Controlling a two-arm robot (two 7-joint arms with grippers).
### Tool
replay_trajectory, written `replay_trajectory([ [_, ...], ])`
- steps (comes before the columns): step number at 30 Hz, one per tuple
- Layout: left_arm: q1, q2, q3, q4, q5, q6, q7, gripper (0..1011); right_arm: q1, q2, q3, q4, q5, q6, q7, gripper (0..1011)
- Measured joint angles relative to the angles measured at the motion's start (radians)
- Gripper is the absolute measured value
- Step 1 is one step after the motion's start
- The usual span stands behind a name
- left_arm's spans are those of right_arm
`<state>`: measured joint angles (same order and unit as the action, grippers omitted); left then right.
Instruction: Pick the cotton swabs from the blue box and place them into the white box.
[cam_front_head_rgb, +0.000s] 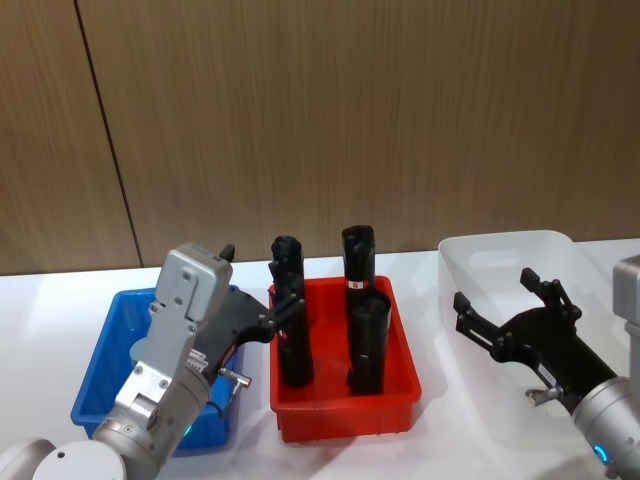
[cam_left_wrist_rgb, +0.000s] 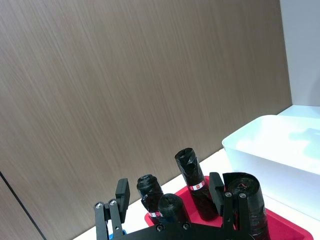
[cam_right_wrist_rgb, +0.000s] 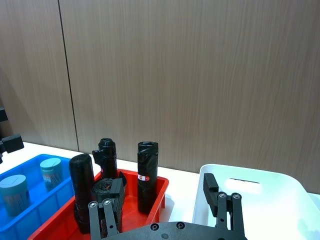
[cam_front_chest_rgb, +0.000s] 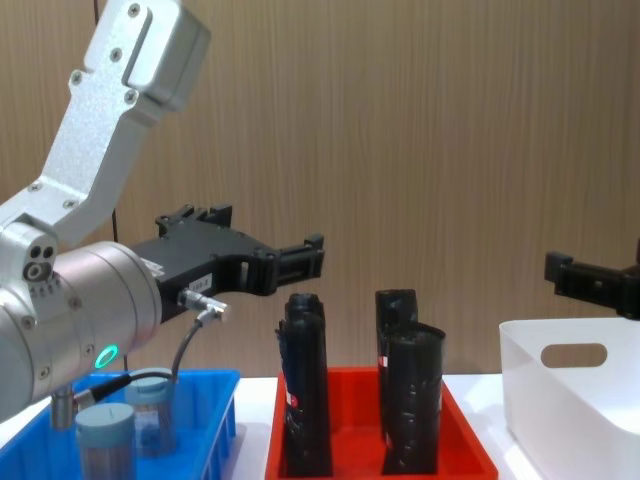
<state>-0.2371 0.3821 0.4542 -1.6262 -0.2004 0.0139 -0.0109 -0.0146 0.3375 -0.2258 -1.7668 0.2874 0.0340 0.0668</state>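
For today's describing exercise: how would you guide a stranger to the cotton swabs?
On the white table, find the blue box at the robot's left. Inside stand the cotton swabs: two short clear jars with grey-blue lids, unlike the tall black rolls in the neighbouring red tray.

The left gripper (cam_front_chest_rgb: 268, 240) hangs high above the blue box (cam_front_chest_rgb: 215, 410), its black fingers pointing toward the right, and a green light glows on the silver arm behind it. In the blue box stand 2 cotton swabs (cam_front_chest_rgb: 104, 440) jars with grey-blue lids. Beside it, black wrapped rolls (cam_front_chest_rgb: 306, 390) stand upright in the red tray (cam_front_chest_rgb: 352, 420). The right gripper (cam_front_chest_rgb: 585, 280) juts in above the white box (cam_front_chest_rgb: 560, 410).
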Motion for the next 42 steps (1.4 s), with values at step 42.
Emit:
replay_trajectory([
  [42, 0.003, -0.004, 0.001, -0.008, 0.008, 0.021, 0.019, 1004, 0.0, 0.0, 0.0, 0.0, 0.0, 0.0, 0.0, 1002],
])
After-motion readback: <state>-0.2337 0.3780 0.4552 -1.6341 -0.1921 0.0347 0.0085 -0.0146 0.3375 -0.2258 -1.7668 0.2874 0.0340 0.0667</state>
